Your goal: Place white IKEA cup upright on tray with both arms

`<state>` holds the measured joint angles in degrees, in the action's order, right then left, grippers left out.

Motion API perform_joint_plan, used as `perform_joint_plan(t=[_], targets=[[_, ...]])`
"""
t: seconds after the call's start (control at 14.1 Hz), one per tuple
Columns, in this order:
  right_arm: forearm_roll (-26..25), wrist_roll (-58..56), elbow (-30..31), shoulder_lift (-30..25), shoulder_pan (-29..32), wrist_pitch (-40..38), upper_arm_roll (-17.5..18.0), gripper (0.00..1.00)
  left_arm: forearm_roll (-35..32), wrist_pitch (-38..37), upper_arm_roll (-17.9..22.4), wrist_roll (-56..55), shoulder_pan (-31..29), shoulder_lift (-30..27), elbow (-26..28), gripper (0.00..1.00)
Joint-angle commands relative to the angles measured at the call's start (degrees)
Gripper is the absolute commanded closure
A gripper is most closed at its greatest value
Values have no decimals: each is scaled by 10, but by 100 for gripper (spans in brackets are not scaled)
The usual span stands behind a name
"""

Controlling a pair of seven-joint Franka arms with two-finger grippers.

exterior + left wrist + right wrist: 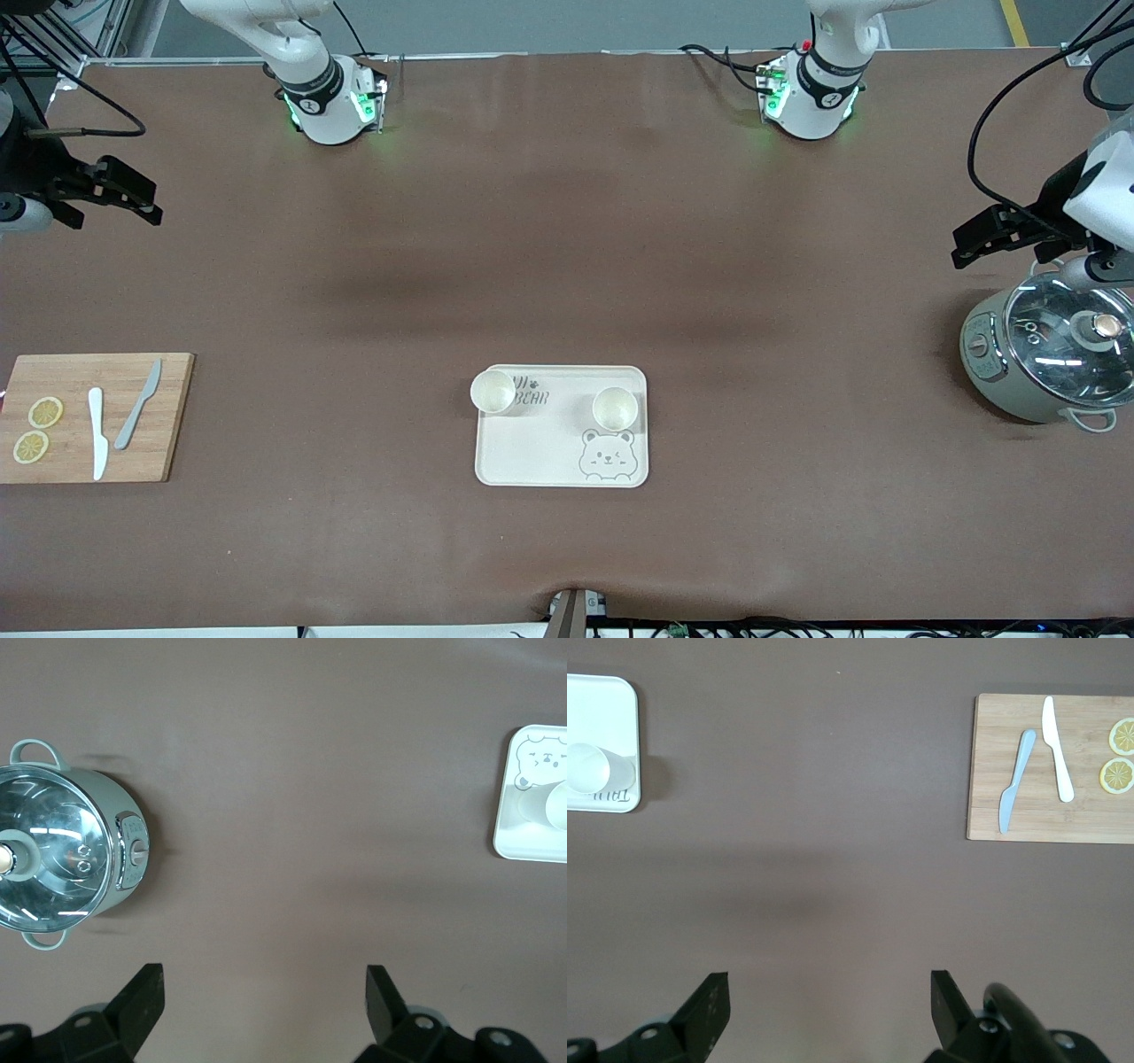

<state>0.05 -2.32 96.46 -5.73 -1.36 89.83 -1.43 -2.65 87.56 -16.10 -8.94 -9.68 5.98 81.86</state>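
The cream-white bear tray (540, 443) lies mid-table, near the front camera. Two white cups stand upright on it: one (493, 391) at its corner toward the right arm's end, one (615, 408) above the bear drawing. My left gripper (964, 244) is open and empty over bare table beside the pot. My right gripper (146, 204) is open and empty over bare table at the right arm's end. The left wrist view shows its gripper (266, 992), the tray's edge (523, 842) and a cup (556, 806). The right wrist view shows its gripper (830, 992), the tray (602, 709) and a cup (589, 768).
A grey-green pot with a glass lid (1050, 354) stands at the left arm's end, also in the left wrist view (62, 850). A wooden cutting board (71, 372) with two knives and two lemon slices lies at the right arm's end, also in the right wrist view (1028, 824).
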Motion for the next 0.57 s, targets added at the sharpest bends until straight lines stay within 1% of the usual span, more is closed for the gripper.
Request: perform_joint_plan(t=[0.0,0.07,0.14,0.28,0.5], targets=[[-2,2,26,-17,11,12,7,0,0,-4,3,13,-1,-18,5,0],[-2,2,25,-17,9,11,7,0,2,-4,18,14,10,-33,7,0],[-2,1,26,-17,9,10,8,0,-2,-4,31,9,35,-37,9,0],[-2,1,29,-16,11,13,8,0,-5,-25,76,14,77,-48,16,0],[-2,1,26,-19,10,9,8,0,0,-19,113,46,102,-78,51,0]])
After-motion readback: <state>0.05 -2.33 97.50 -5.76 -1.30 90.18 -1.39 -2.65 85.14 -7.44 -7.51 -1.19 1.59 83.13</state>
